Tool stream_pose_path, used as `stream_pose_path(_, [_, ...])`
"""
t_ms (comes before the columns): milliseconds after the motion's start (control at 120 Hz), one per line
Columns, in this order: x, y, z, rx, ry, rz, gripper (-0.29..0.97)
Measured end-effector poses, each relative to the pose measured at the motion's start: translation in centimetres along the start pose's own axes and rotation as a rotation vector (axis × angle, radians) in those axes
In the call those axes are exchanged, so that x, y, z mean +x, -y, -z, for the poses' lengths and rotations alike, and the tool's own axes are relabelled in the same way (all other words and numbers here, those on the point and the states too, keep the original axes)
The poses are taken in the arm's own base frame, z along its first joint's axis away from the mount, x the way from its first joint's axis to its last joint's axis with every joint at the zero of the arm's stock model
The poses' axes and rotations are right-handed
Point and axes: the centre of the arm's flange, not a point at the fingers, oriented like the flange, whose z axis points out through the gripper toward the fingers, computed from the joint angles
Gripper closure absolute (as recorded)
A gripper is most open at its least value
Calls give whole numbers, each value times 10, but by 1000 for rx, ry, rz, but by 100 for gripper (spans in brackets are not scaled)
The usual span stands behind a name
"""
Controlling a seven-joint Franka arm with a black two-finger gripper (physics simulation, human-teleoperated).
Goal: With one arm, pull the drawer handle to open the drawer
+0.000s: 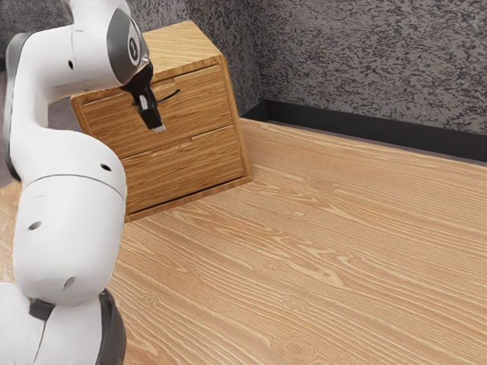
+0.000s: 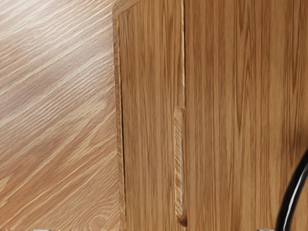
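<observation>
Drawer fronts first, in the exterior view: the cabinet (image 1: 183, 42) stands on the counter (image 1: 342, 243) close to the wall (image 1: 365, 53), with an upper drawer (image 1: 202, 95) above a lower drawer (image 1: 183, 163); both look flush and closed. The end effector (image 1: 154, 120) hangs pointing down just in front of the upper drawer's face; you cannot tell here whether it is released or clenched. A wooden lip (image 1: 211, 134) runs along the lower drawer's top edge. A thin black line (image 1: 170, 95) curves across the upper front beside the end effector; you cannot tell whether it is a pull or part of the hand.

In the wrist view, the lower drawer (image 2: 149, 120) lies between the counter (image 2: 53, 120) and the upper drawer (image 2: 240, 120); the wooden lip (image 2: 179, 163) sits right at the seam between the two fronts; the black line (image 2: 294, 192) crosses the upper front.

Judge the handling this way: the fronts are probably stiff wood that will not give; the lip looks shallow and smooth, so it offers little purchase and may slip free. Take hold at its middle, hooked well behind it, and pull straight out; an off-centre pull may jam the drawer. The cabinet seems free-standing, so a sudden tug could drag it across the counter; pull steadily.
</observation>
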Motion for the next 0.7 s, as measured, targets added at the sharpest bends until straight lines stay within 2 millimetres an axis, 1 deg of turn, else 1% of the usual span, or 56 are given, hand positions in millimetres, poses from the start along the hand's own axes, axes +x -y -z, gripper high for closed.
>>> stream_pose_path(100, [-3,0,-3,4,11,10,17])
stream_pose_path(133, [-9,1,1,-10,11,-3,17])
stream_pose_path(183, [-17,1,3,-30,-4,-16,18])
stream_pose_path(267, [-13,-4,13,-64,-23,-17,17])
stream_pose_path(317, [-11,-6,15,-74,-28,-22,17])
stream_pose_path(375, [-9,-7,13,-78,-32,-28,16])
stream_pose_path(583, [-14,-8,-4,-83,-35,-51,18])
stream_pose_path(700, [-11,-12,-8,-86,-39,-53,20])
